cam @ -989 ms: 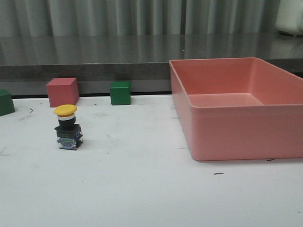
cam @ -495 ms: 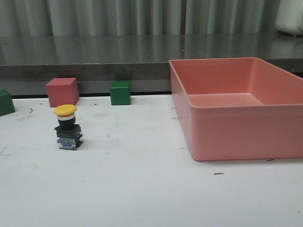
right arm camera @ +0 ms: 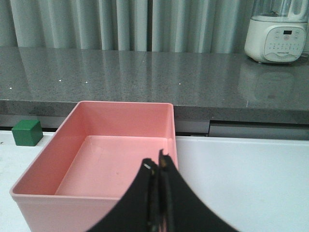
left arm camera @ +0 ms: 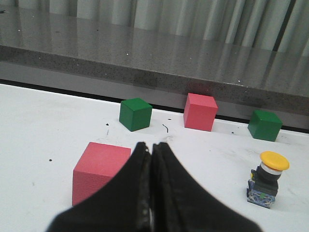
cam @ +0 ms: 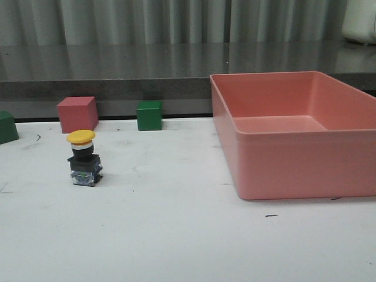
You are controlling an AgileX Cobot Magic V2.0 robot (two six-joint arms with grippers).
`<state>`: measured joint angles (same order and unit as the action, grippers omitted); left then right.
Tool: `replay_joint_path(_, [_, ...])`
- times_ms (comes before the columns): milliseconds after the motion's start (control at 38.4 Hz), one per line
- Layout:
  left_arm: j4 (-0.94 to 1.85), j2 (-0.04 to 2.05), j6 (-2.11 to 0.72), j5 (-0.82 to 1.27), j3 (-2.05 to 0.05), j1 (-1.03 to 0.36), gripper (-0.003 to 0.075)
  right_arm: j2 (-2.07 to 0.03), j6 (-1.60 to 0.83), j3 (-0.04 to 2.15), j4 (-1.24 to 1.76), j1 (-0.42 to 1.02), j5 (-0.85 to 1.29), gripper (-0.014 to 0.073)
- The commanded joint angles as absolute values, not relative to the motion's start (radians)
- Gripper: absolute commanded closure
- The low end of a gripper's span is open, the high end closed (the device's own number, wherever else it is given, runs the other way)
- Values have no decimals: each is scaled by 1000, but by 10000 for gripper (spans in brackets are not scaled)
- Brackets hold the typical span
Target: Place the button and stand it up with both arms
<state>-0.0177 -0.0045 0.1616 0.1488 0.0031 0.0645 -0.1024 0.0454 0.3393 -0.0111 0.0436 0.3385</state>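
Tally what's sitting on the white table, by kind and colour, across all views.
Green cubes: 2
Pink cubes: 2
Yellow-capped button: 1
Pink bin: 1
Total: 6

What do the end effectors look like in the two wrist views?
Both are matte black. The left end effector has two broad fingers tapering upward to narrow tips, with ridged inner edges. The right end effector has the same tapered shape, with a small pale mark near one tip. No cables or labels show.
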Motion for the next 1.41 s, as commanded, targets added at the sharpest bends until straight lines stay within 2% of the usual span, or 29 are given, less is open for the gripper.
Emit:
replay_joint_path(0, [-10, -28, 164, 64, 11, 64, 740, -113, 38, 366, -24, 39, 252, 664])
replay_joint_path(208, [-10, -28, 164, 64, 11, 64, 740, -113, 38, 328, -24, 39, 236, 664])
replay_joint_path(599, [-10, -28, 164, 64, 11, 64, 740, -41, 38, -24, -24, 57, 6, 664])
replay_joint_path(833, [-10, -28, 164, 64, 11, 64, 741, 32, 38, -22, -24, 64, 108, 664])
replay_joint_path(1380, [-10, -28, 164, 64, 11, 45, 740, 29, 38, -22, -24, 64, 119, 664])
